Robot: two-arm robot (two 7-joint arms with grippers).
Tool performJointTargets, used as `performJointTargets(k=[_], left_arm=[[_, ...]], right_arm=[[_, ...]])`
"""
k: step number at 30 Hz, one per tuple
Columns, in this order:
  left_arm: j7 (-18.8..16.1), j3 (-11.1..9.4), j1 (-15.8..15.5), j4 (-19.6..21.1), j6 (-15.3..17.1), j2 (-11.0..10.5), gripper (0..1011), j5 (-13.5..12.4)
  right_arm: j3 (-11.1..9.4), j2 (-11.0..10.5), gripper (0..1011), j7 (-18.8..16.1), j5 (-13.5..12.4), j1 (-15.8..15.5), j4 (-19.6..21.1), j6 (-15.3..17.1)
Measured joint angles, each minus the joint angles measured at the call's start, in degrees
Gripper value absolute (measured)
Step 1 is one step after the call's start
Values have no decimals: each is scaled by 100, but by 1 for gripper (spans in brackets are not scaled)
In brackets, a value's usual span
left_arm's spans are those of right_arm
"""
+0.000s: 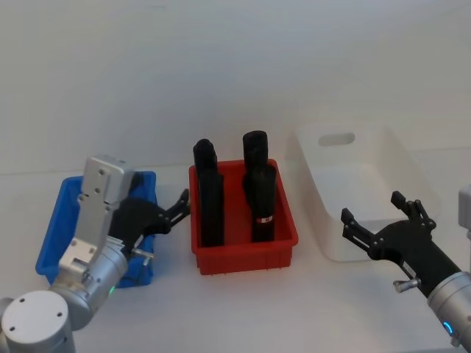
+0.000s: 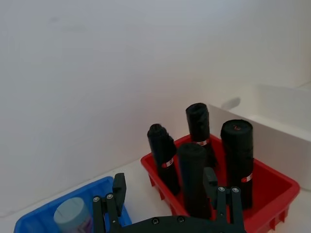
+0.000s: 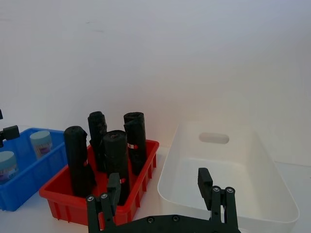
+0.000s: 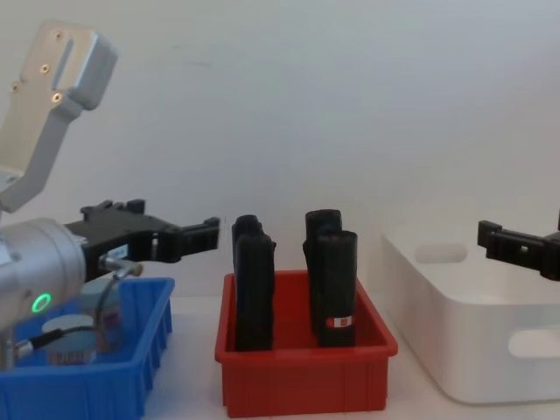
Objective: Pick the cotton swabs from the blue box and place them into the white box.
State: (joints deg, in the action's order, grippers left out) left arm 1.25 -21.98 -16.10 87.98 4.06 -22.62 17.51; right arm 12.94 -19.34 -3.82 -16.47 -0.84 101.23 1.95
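At the left of the tabletop (image 1: 243,312) sat the blue box (image 1: 53,234), and the cotton swabs (image 3: 41,143) were inside it: two small clear jars with pale blue lids, both upright. The left hand (image 2: 164,180) hovered above the box's right side, its fingers spread wide and holding nothing, pointing towards the red bin (image 1: 246,257) just to the right. That bin held four tall black rolls (image 1: 210,198), which are no part of the job. Further right stood the white box (image 1: 375,140), with no jar to be seen in it, and the right hand (image 1: 372,208) hung at its near edge, likewise spread and empty.

The jars looked light and stiff, with smooth plastic sides that would likely slip under a loose pinch. The safest hold seemed to be across the round body just below the lid, from above, squeezed firmly but not hard enough to crack the thin wall
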Motion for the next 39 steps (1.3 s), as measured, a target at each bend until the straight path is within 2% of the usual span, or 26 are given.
performJointTargets(k=[14, 25, 39], left_arm=[[-131, 335, -237, -616, 473, -76, 1004, 390], [-151, 470, -377, -1008, 698, -81, 1004, 481], [-46, 530, -534, -1434, 869, -29, 1004, 480]], right_arm=[[0, 0, 1001, 0, 0, 0, 0, 0], [0, 0, 1001, 0, 0, 0, 0, 0], [0, 0, 1001, 0, 0, 0, 0, 0]])
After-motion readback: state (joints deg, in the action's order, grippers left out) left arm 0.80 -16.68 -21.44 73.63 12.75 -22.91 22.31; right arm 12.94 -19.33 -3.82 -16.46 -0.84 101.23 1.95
